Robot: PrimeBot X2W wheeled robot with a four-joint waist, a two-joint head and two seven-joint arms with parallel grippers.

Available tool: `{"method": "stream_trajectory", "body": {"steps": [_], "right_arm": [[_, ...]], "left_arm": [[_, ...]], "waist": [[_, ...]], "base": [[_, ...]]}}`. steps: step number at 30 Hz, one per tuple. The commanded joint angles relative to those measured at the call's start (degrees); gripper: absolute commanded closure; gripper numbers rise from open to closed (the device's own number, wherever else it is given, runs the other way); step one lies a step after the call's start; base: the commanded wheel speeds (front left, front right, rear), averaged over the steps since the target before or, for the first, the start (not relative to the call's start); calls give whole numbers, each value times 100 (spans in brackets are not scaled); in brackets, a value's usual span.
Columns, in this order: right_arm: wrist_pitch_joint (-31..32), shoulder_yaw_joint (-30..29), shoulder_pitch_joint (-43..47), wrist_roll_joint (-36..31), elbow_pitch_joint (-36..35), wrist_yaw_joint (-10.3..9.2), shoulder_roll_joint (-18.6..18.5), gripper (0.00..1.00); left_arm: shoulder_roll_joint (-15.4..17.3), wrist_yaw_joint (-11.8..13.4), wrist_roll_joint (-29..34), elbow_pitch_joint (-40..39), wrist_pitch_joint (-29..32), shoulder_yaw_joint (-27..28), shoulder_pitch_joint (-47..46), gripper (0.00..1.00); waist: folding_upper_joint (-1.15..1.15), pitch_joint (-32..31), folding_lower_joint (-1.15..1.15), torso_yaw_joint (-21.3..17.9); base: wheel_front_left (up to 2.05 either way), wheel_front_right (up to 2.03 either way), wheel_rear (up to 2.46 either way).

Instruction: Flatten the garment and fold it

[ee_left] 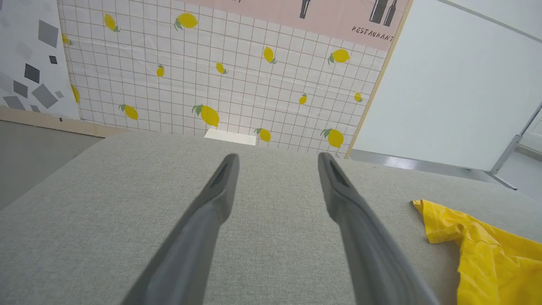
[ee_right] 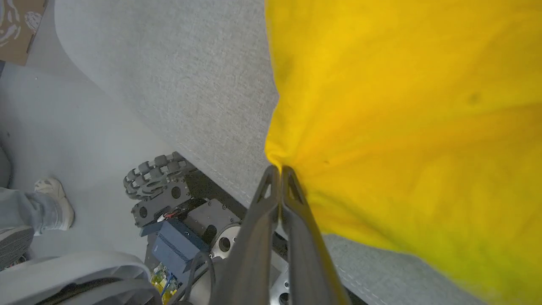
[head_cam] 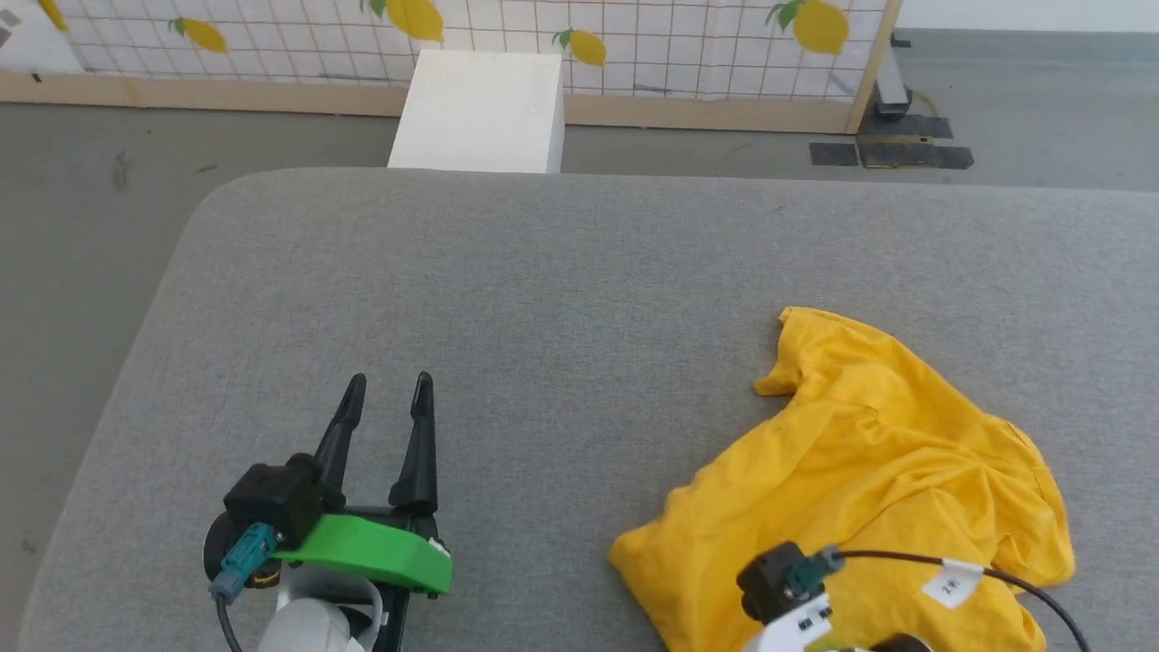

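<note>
Our right hand (ee_right: 279, 169) is pinched shut on an edge of the shirt (head_cam: 869, 471); our left hand (head_cam: 389, 382) stands wide open, empty, over the worktop (head_cam: 543, 290). The shirt lies crumpled at 4 o'clock.

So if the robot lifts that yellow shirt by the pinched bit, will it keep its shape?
Probably not. The garment lies crumpled in soft folds, so it should hang limp. It looks thin and likely light, since cloth gathers into a small pinch at the right gripper. On the grey fabric surface it would likely drag and bunch rather than slide.
</note>
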Motion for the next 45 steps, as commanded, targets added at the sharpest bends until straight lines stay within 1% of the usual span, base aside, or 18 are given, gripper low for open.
{"method": "stream_trajectory", "body": {"steps": [1, 2, 3, 5, 9, 10, 12, 16, 20, 26, 32, 35, 39, 45], "right_arm": [[-12, -53, 73, 19, -125, -6, -34, 100], [-95, -124, 125, -7, -215, -6, -30, 67], [-218, -189, 151, -14, -299, -6, -23, 0], [-660, -468, 178, 60, -488, -6, 21, 0], [-1902, -1255, 100, 19, -814, -6, 77, 0], [-2296, -1503, 63, 27, -850, -6, 81, 0], [-2893, -1897, 12, -77, -824, -6, 84, 0], [-3656, -2540, -75, -179, -570, -6, 86, 0], [-4007, -2812, -214, -189, -358, -6, 86, 0], [-4323, -2745, -621, -101, -142, -6, 87, 0], [-4784, -2467, -1172, -78, 304, -6, 87, 0], [-5008, -2304, -1363, 3, 576, -6, 87, 0], [-5217, -2096, -1504, 149, 890, -6, 87, 0], [-5444, -1928, -1639, 277, 1191, -6, 87, 0]], "left_arm": [[-15, -40, 45, 21, -26, -2, 53, 0], [-15, -47, 49, 40, -26, -18, 56, 0], [-15, -51, 49, 55, -26, -32, 59, 0], [-15, -59, 31, 79, -26, -58, 67, 0], [-15, -78, -63, 135, -26, -211, 45, 0], [-15, -85, -86, 168, -26, -309, 24, 0], [-15, -98, -147, 239, -26, -559, -60, 0], [-15, -117, -260, 529, -25, -1266, -440, 0], [-15, -114, -453, 972, 127, -1950, -1209, 0], [-15, 90, -970, 1846, 591, -2717, -2787, 0], [-15, 338, -1382, 2927, 1089, -3222, -4272, 0], [-15, 403, -1522, 3494, 1483, -3421, -4860, 0], [-15, 517, -1656, 4128, 2107, -3622, -5451, 0], [-15, 681, -1733, 4839, 3214, -3978, -6030, 0]], "waist": [[0, -22, 0, -51], [0, -39, 0, -75], [0, -52, 0, -91], [0, -86, 0, -136], [0, -129, 0, -257], [0, -131, 0, -300], [0, -119, 0, -380], [0, -58, 0, -576], [0, 138, 0, -870], [0, 739, 0, -1404], [0, 1373, 0, -1999], [0, 1618, 0, -2278], [0, 1855, 0, -2531], [0, 2053, 0, -2705]], "base": [[0, 0, 0], [0, 0, 0], [0, 0, 0], [0, 0, 0], [0, 0, 0], [0, 0, 0], [0, 0, 0], [0, 0, 0], [0, 0, 0], [0, 0, 0], [0, 0, 0], [0, 0, 0], [0, 0, 0], [0, 0, 0]]}}
